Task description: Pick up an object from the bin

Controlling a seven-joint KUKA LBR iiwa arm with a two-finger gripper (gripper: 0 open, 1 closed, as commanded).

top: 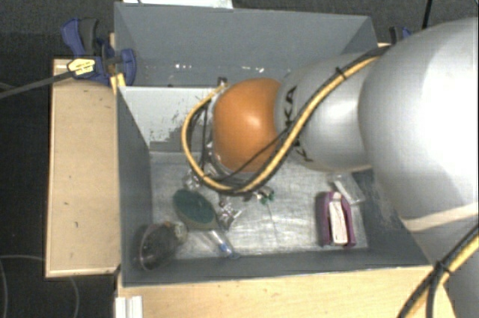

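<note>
My gripper [227, 212] hangs under the orange wrist cover, low over the middle of the bin floor. Just to its left lies a dark green oval disc [194, 209], close to it or touching it. A small clear piece with a blue end [223, 244] lies right below the gripper, towards the front wall. By the gripper's right side a tiny green bit [268, 195] peeks out from under the arm.
A dark round lump [158, 244] sits in the front left corner. A purple and white oblong pack [335, 220] lies at the right of the floor, beside the arm. The arm and its cables cover the back of the bin.
</note>
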